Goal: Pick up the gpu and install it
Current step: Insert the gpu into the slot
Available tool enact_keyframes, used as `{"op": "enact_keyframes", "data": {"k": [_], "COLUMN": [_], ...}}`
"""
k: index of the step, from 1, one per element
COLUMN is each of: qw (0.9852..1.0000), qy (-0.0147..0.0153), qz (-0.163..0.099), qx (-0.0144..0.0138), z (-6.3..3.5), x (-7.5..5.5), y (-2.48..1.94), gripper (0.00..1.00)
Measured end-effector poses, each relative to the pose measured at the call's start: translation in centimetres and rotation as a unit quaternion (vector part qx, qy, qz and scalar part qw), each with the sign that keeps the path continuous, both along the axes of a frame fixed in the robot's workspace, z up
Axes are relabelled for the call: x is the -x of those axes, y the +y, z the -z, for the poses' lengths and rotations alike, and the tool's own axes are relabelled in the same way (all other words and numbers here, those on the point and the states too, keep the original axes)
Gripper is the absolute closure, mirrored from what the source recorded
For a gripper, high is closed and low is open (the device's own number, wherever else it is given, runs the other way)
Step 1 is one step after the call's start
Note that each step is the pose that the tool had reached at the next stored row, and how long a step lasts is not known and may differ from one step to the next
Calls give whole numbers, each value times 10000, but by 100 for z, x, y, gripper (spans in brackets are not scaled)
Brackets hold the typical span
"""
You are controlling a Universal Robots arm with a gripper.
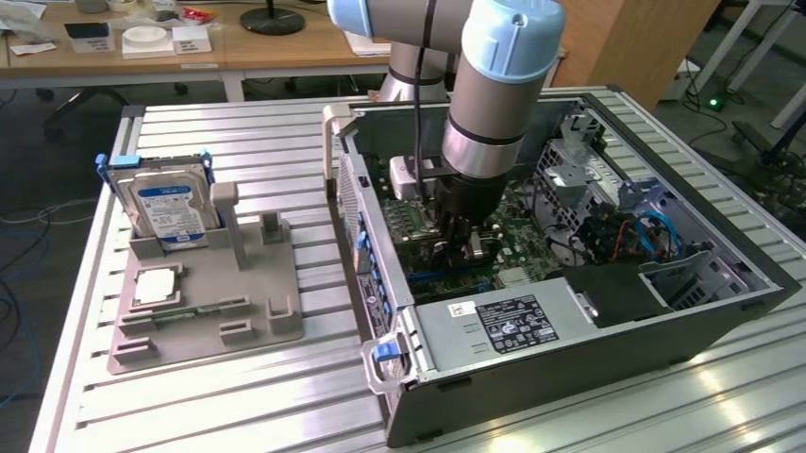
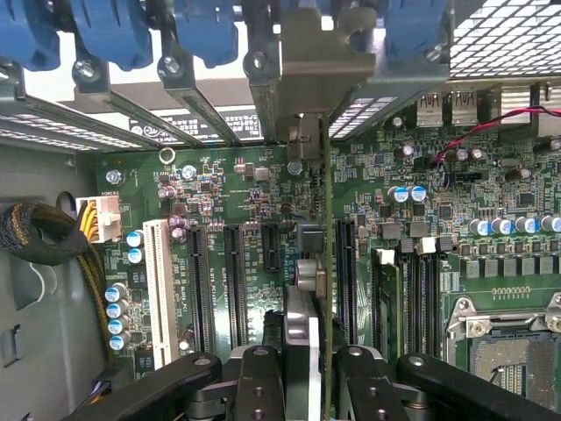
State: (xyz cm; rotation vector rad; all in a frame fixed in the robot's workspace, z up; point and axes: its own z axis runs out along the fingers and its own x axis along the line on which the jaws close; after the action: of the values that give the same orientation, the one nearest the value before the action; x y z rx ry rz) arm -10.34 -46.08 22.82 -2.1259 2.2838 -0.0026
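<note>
The claw [image 2: 308, 373] grips the gpu [image 2: 323, 263] edge-on above the motherboard [image 2: 263, 210], so its edge meets a slot.

Ribbed silvery metal table [image 1: 264, 151]

The gpu [image 2: 323, 263] shows edge-on, its faces hidden; the gripper [image 2: 311, 368] is cut off by the frame edge.

An open computer case [image 1: 705, 311] lies on the slatted metal table [image 1: 252, 396], its motherboard [image 2: 491, 202] exposed. At the exterior view's left, a grey fixture [image 1: 240, 311] holds an upright hard drive [image 1: 170, 212]. A wooden desk [image 1: 252, 57] stands far behind.
</note>
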Motion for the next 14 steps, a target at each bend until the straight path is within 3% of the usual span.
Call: {"op": "enact_keyframes", "data": {"k": [14], "qw": [10000], "qy": [0], "qz": [-2], "qx": [0], "z": [-18], "x": [0], "y": [1], "gripper": [72]}}
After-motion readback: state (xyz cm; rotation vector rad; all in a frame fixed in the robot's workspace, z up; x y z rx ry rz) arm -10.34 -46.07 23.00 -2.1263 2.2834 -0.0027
